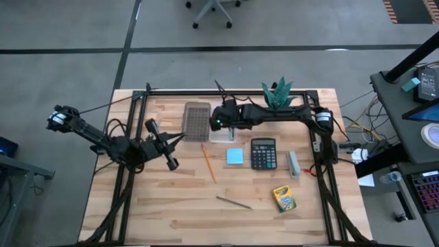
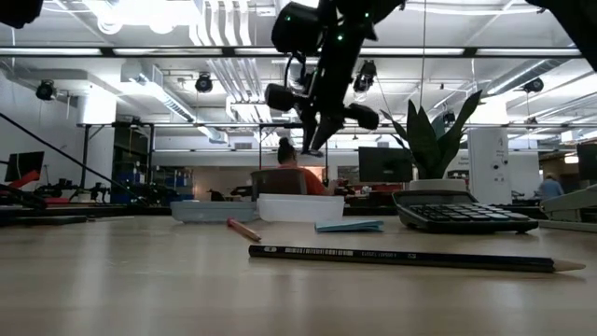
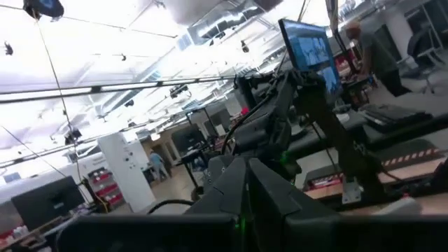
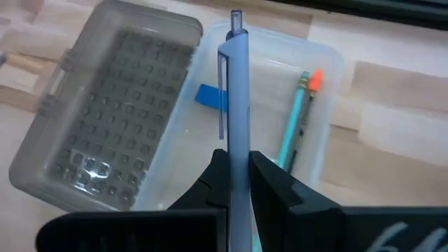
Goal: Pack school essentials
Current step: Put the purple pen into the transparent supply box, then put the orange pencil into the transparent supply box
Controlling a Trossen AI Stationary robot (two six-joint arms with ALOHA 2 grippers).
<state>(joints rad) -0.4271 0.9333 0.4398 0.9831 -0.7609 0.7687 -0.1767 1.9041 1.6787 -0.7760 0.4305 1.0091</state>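
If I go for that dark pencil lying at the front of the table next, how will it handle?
The dark pencil looks thin, rigid and probably light. Lying flat on the smooth wooden table, it may roll or skid if nudged sideways. Its low profile leaves little to grip, so a tool would likely need to close right at the tabletop.

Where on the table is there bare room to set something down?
Free: the near strip around the grey pencil, left of the crayon box, and the left side beyond the orange pencil. Crowded: sticky pad, calculator, clear box under the right gripper.
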